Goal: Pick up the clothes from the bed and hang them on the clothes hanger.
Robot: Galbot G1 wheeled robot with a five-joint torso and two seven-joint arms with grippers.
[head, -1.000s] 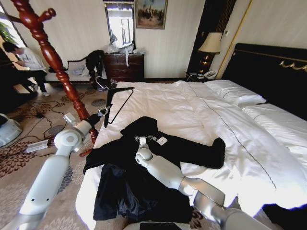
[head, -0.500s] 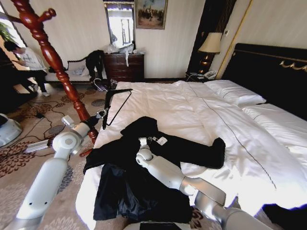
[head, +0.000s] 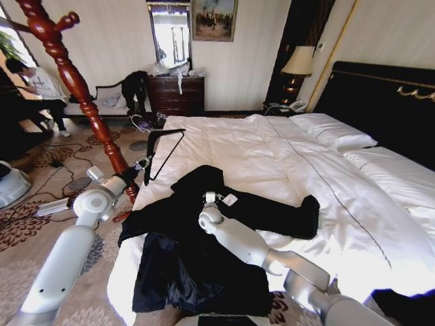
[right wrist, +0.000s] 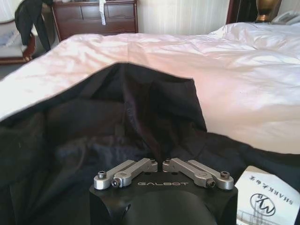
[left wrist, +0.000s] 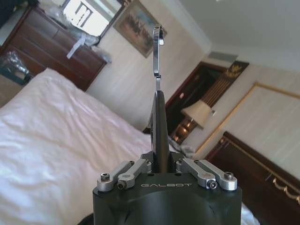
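Note:
The black coat (head: 272, 210) lies spread across the near part of the white bed (head: 238, 146), one edge hanging off the side. My right gripper (head: 209, 197) rests at its collar beside the small white tag (head: 228, 200). In the right wrist view that gripper (right wrist: 160, 157) is shut, its tips lost against the dark cloth (right wrist: 117, 117), so a pinch cannot be made out. My left gripper (head: 144, 165) is shut on a black triangular garment hanger (head: 165, 148), held upright over the bed's edge, with its chrome hook (left wrist: 157, 47) pointing up. The reddish-brown clothes hanger stand (head: 76, 85) rises just left of it.
A dark dresser (head: 177, 94) stands against the far wall. A lamp (head: 297, 62) sits by the black headboard (head: 380, 102), with pillows (head: 333, 129) below it. Cables (head: 61, 170) lie on the carpet at the left, where a person (head: 37, 85) sits.
The left gripper has drawn the garment hanger slightly left and turned it. The right gripper has slid a little along the collar toward the white tag. The coat has stayed put.

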